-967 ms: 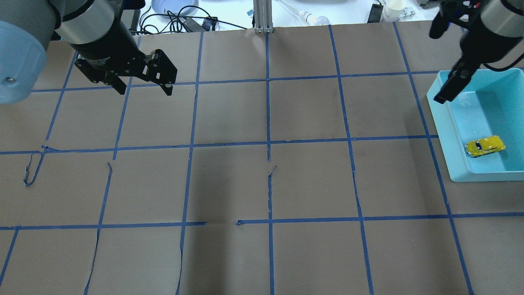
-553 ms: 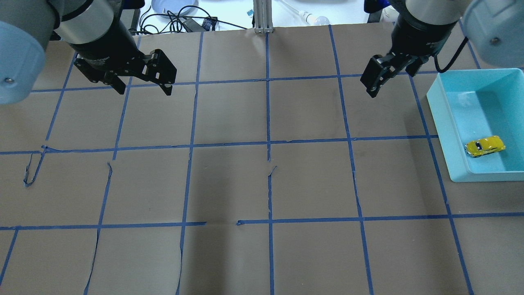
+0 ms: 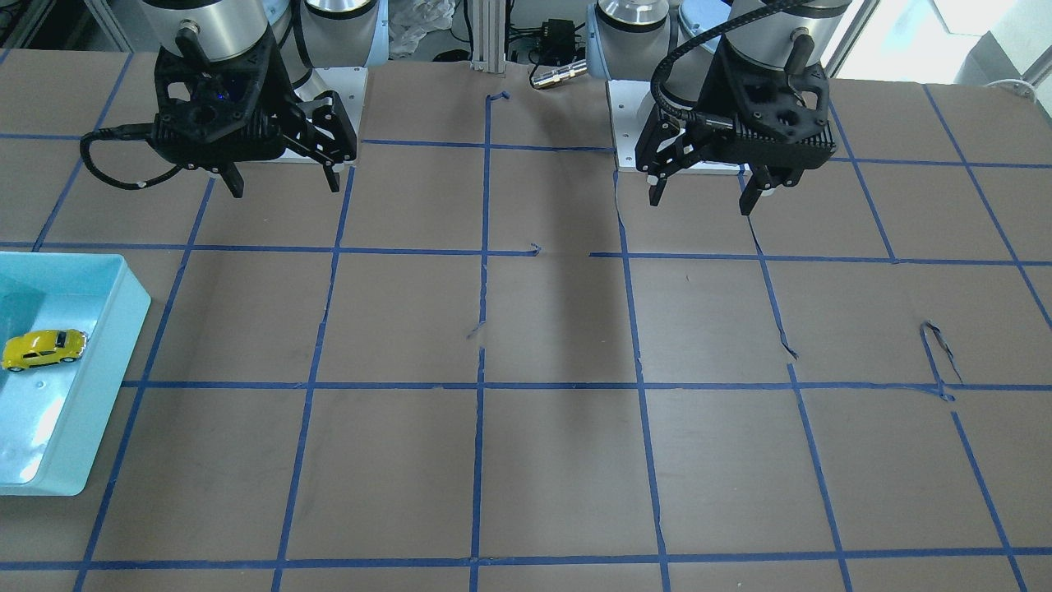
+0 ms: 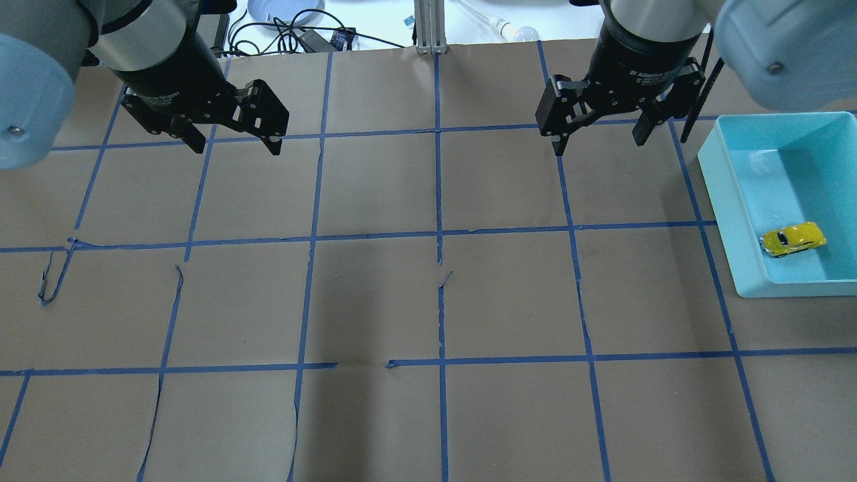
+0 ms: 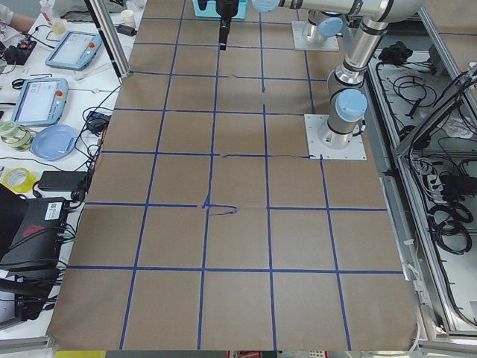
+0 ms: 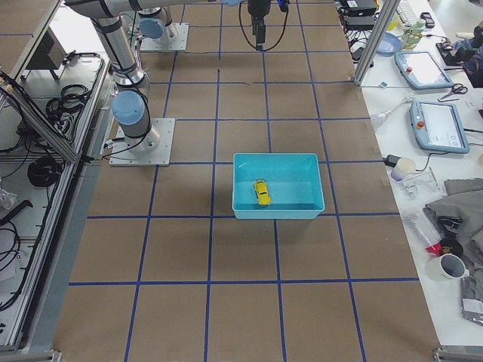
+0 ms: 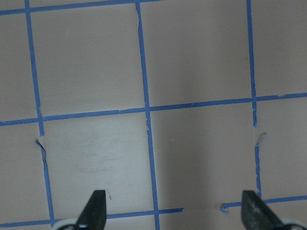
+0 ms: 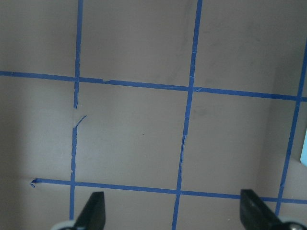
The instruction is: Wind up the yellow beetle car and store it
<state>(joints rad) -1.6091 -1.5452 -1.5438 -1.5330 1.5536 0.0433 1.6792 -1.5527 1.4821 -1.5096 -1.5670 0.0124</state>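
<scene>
The yellow beetle car (image 4: 793, 239) lies on its wheels inside the light-blue bin (image 4: 727, 201) at the table's right edge; it also shows in the front view (image 3: 43, 349) and in the right side view (image 6: 261, 191). My right gripper (image 4: 599, 139) hangs open and empty above the table, left of the bin, well apart from the car; it shows in the front view (image 3: 280, 181) too. My left gripper (image 4: 238, 146) hangs open and empty over the far left of the table, also in the front view (image 3: 703, 201). Both wrist views show only taped paper between open fingertips.
Brown paper with a blue tape grid (image 4: 439, 234) covers the table. The bin (image 3: 99, 362) stands at the right edge. Cables, a plate and small items (image 4: 288, 20) lie beyond the far edge. Tablets and clutter (image 5: 45, 97) sit on a side bench.
My right gripper has swung left from above the bin's far corner to over the table left of the bin and turned about its upright axis. The car, bin and left gripper have not moved.
</scene>
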